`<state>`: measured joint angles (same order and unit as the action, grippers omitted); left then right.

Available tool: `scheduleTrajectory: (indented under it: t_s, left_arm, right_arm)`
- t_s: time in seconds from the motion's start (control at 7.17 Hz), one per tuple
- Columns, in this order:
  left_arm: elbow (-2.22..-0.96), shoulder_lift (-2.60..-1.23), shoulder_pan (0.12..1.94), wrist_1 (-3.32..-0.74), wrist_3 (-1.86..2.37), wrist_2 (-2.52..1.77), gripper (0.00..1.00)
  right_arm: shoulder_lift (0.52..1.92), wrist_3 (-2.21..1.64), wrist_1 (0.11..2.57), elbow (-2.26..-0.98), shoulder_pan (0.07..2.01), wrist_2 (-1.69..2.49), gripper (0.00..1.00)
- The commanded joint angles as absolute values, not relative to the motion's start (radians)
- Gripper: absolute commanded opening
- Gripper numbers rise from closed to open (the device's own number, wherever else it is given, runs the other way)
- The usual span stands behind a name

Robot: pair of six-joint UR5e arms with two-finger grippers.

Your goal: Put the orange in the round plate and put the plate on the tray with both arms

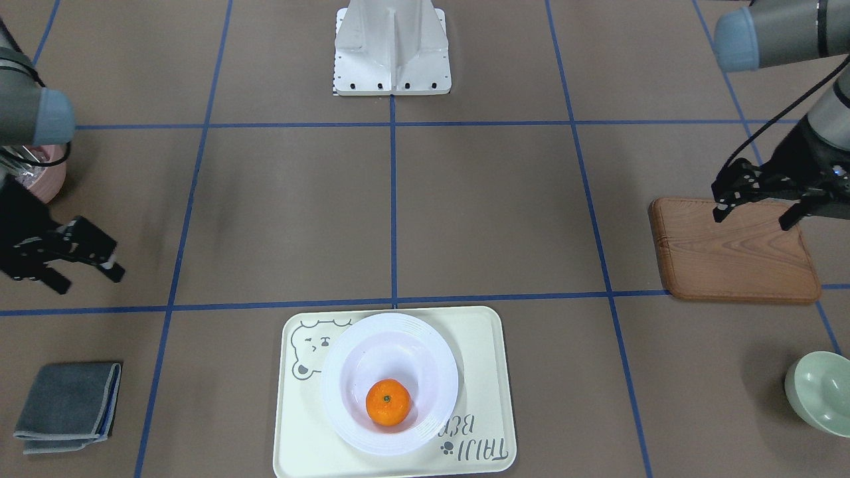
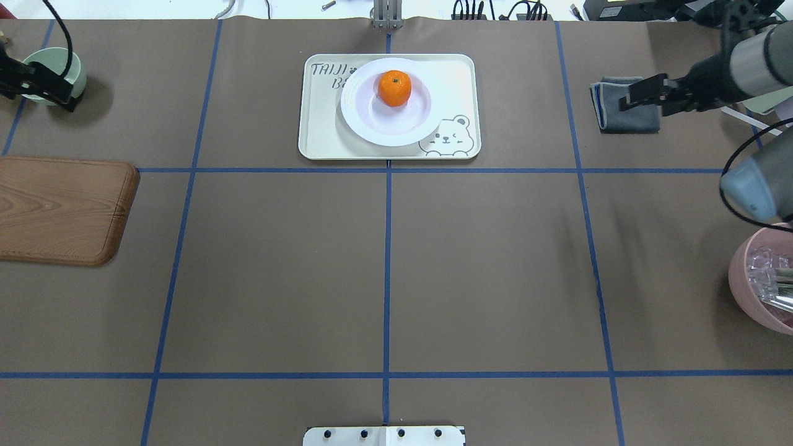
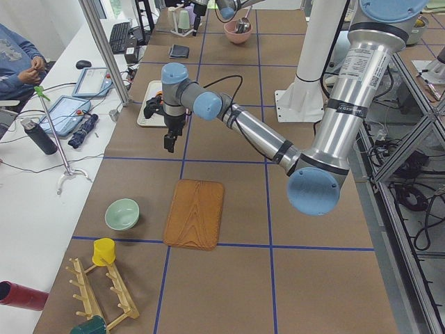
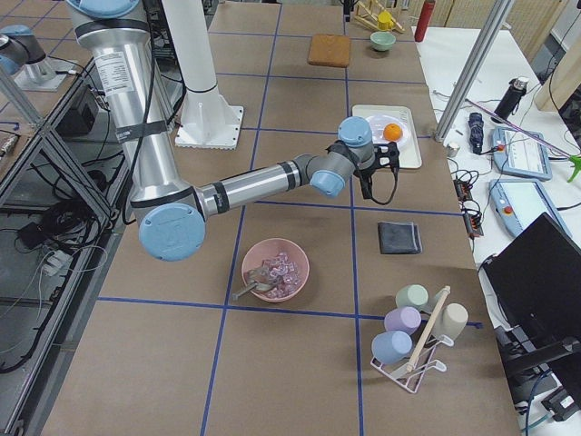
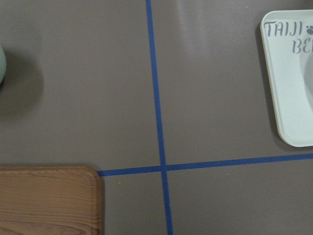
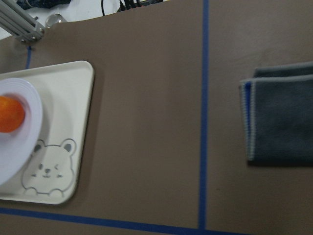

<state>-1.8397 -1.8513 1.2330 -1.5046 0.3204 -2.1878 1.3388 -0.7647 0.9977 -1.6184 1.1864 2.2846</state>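
The orange (image 1: 388, 401) lies in the white round plate (image 1: 345, 372), and the plate rests on the cream bear tray (image 1: 485, 372) at the table's far middle from the robot. In the overhead view the orange (image 2: 394, 88) sits toward the plate's (image 2: 384, 133) far side, on the tray (image 2: 316, 124). My left gripper (image 1: 755, 218) hovers open and empty over the wooden board's edge, well away from the tray. Far to the tray's other side, my right gripper (image 1: 89, 279) is also open and empty. The right wrist view catches the orange (image 6: 9, 113) and the tray (image 6: 73, 98) at its left edge.
A brown wooden board (image 1: 730, 259) and a pale green bowl (image 1: 820, 392) lie on the left arm's side. A folded grey cloth (image 1: 66, 405) and a pink bowl (image 2: 759, 279) of clear pieces are on the right arm's side. The white base (image 1: 392, 53) stands at the robot's edge.
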Motion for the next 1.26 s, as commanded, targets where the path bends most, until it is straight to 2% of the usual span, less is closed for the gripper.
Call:
scheduleTrajectory:
  t_s: [0.0,0.14,0.42,0.56,1.12]
  left_arm:
    - [-1.769,-1.806,1.365,-1.465,0.058,-2.19,0.98]
    - [-1.747,-1.813,1.426,-1.36,0.025,-2.241,0.98]
    - [-1.706,-1.801,1.509,-1.324,-0.059,-2.33,0.98]
    - [-1.7,-1.798,1.519,-1.251,-0.128,-2.344,0.98]
    - [-1.707,-1.77,1.513,-1.267,-0.126,-2.349,0.98]
  right_arm:
    - [1.408,-0.284,1.258,-1.623,1.406,2.403,1.0]
    - [1.422,-0.133,1.384,-1.624,1.458,2.404,1.0]
    - [1.422,0.083,1.604,-1.652,1.505,2.385,1.0]
    - [1.422,0.104,1.633,-1.652,1.508,2.385,1.0]
    - [1.423,0.121,1.778,-1.721,1.5,2.387,1.0]
